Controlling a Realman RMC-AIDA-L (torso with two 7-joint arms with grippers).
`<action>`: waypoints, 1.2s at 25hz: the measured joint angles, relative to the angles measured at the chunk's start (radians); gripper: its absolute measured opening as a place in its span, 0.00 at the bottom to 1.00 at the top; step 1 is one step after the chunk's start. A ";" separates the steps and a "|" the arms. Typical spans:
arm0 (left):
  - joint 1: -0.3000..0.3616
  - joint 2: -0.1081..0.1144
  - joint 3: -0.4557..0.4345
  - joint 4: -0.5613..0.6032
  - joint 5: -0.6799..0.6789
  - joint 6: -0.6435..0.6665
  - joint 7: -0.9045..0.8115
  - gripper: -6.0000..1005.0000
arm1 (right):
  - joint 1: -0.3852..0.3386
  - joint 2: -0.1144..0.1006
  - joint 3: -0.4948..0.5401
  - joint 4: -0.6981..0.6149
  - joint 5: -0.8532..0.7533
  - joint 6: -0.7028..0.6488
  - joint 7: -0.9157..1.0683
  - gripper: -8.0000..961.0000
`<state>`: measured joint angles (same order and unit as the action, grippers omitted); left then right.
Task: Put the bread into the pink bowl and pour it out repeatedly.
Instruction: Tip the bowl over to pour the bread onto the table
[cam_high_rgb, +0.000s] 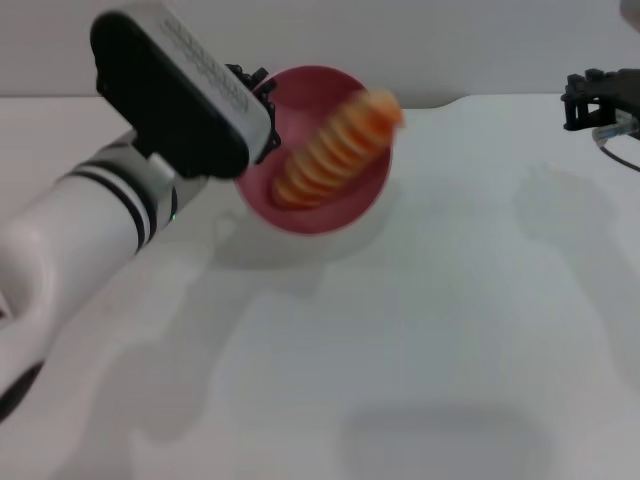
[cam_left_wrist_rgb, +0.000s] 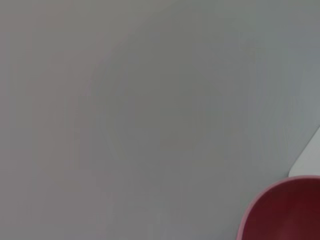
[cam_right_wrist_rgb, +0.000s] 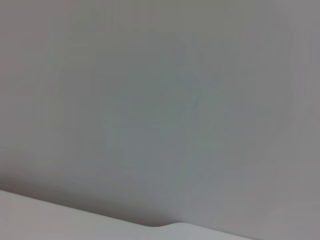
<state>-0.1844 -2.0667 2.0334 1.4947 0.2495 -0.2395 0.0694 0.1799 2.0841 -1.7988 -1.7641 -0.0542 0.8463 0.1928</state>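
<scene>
Left jaws (cam_high_rgb: 262, 112) at pink bowl (cam_high_rgb: 355, 205) rim, bread (cam_high_rgb: 335, 150) overhanging

- Tabletop (cam_high_rgb: 430, 330): plain white, matte surface, filling most of the head view.
- Tabletop far edge: runs across the top of the head view, ahead of both hands; a shallow raised step shows along it between them.
- Wall (cam_high_rgb: 450, 40): pale grey, plain, standing directly behind the tabletop's far edge.
- Shadows: soft grey patches lie on the tabletop below the left hand, below the right hand, and near the front edge.
- Wrist views: mostly blank grey wall (cam_right_wrist_rgb: 160, 100); a strip of white tabletop (cam_right_wrist_rgb: 60, 220) shows along one edge.
</scene>
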 joint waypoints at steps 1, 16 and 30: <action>0.010 -0.001 0.004 -0.011 0.022 0.032 -0.001 0.05 | 0.002 -0.001 -0.002 0.003 0.005 0.000 0.000 0.20; 0.037 -0.002 0.067 -0.066 0.184 0.181 0.025 0.05 | 0.023 -0.004 -0.004 0.037 0.013 -0.001 -0.003 0.01; -0.256 0.001 -0.096 0.051 -0.176 -0.678 -0.226 0.05 | 0.063 -0.008 -0.058 0.020 0.078 0.062 -0.018 0.05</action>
<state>-0.4407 -2.0656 1.9374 1.5457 0.0732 -0.9178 -0.1566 0.2428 2.0758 -1.8563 -1.7438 0.0242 0.9087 0.1748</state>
